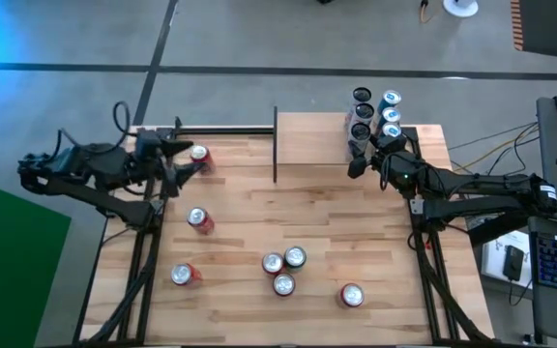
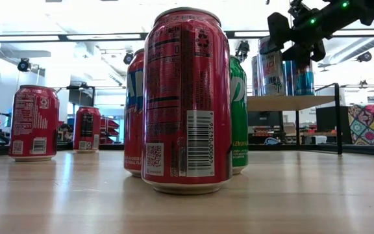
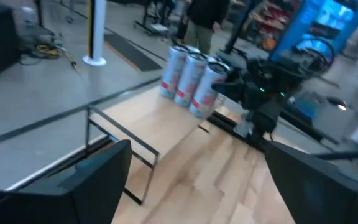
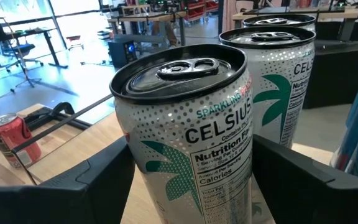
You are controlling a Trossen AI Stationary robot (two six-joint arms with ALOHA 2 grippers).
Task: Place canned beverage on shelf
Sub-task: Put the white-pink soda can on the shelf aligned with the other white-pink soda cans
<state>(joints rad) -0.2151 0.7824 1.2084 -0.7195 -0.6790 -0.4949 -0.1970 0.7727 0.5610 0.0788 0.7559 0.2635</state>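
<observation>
1. The right hand (image 1: 359,155) is clasped around a silver can (image 4: 188,134) reading "SPARKLING CELSIUS", standing on the shelf (image 1: 312,145).
2. Just beyond it stands another Celsius can (image 4: 278,62).
3. The left hand (image 1: 190,164) hangs open beside a red can (image 1: 199,154) on the desk (image 1: 356,242).

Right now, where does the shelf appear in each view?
High view: shelf at the far edge of the table, centre-right.
Low view: right side, at mid height.
Left wrist view: middle, running away from the camera.
Right wrist view: only a strip of board, probably it, beside the Celsius can.
Shared landmark: the tall cans at its right end.
</observation>
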